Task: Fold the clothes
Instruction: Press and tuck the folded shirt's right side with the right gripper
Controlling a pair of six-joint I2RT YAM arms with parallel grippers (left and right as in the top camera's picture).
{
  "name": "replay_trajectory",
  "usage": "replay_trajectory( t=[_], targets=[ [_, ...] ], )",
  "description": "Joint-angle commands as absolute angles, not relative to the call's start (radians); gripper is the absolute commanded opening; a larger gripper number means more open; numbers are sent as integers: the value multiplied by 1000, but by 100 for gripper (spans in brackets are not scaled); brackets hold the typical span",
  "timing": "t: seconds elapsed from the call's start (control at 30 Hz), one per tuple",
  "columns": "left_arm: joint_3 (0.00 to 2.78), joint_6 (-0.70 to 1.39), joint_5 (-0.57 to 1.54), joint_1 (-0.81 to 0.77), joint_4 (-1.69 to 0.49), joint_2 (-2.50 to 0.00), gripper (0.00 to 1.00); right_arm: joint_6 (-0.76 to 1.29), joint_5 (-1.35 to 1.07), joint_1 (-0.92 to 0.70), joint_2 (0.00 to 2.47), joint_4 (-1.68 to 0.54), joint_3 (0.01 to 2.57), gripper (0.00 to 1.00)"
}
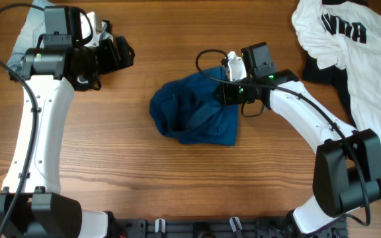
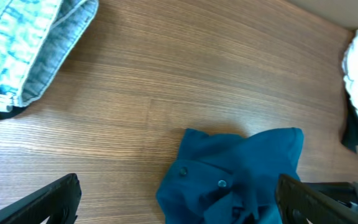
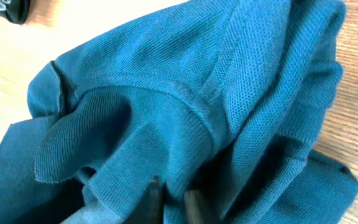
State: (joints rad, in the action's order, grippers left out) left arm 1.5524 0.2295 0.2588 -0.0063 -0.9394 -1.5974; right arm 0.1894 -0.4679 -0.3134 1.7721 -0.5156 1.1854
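Overhead, the crumpled dark-blue knit shirt (image 1: 194,119) lies bunched in a heap at the middle of the brown wooden bench (image 1: 177,198), with the right gripper (image 1: 229,84) holding its upper right edge up off the bench. Right wrist view shows those jaws nearly together, pinching a ridge of the blue fabric close to a seam. How many layers sit in the pinch cannot be told. The left gripper (image 1: 119,54) hangs well apart at the upper left, jaws spread wide and holding nothing, near a piece of pale-blue denim (image 2: 23,50). A white shirt with black lettering (image 1: 359,53) and a black garment (image 1: 317,69) partly under it lie at the far right.

The step in hand looks like opening the heap out flat before any fold. To do it well, lift gently and check that only one layer rises, since a pinch through several would drag the whole bundle. Draw the edge outward and low over the bench so the cloth spreads. The left arm would best take an opposite edge, giving two anchor points to stretch the cloth smooth. Avoid hauling the cloth onto the white shirt.
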Motion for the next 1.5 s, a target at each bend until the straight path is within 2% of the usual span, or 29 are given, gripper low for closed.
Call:
replay_trajectory(
  t=[0.0,0.1,0.23,0.37,0.4,0.43,0.47,0.53,0.6,0.7,0.8,1.0,1.27,1.4,1.43,1.47],
  targets=[
    [1556,212,226,-6,-943,-1605,100,187,-458,-297,1781,-540,1205,4],
    [1556,208,225,-6,-944,-1605,100,209,-427,-251,1739,-619,1246,4],
    [1556,186,215,-6,-944,-1605,100,141,-311,-149,1669,-802,1342,4],
    [1556,186,215,-6,-944,-1605,100,104,-303,-80,1679,-834,1348,4],
    [1556,186,215,-6,-944,-1605,100,103,-307,-73,1686,-836,1348,13],
    [1556,186,215,-6,-945,-1605,100,89,-315,-72,1687,-840,1348,42],
    [1556,186,215,-6,-945,-1605,100,80,-315,-72,1687,-849,1348,62],
    [1556,186,215,-6,-948,-1605,100,80,-329,-72,1682,-884,1351,76],
    [1556,186,215,-6,-948,-1605,100,75,-399,-72,1672,-945,1356,80],
    [1556,185,215,-6,-948,-1605,100,22,-496,-105,1668,-1037,1353,79],
    [1556,182,215,-6,-947,-1605,100,-4,-459,-175,1668,-1047,1312,78],
    [1556,183,215,-6,-944,-1605,100,-24,-460,-269,1670,-916,1171,73],
    [1556,183,215,-6,-944,-1605,100,-16,-469,-272,1670,-831,1088,58],
    [1556,183,215,-6,-944,-1605,100,-15,-484,-281,1670,-826,1064,44],
    [1556,183,215,-6,-944,-1605,100,-15,-488,-282,1670,-827,1062,38],
    [1556,183,215,-6,-944,-1605,100,-15,-509,-282,1670,-828,1062,27]
  ],
)
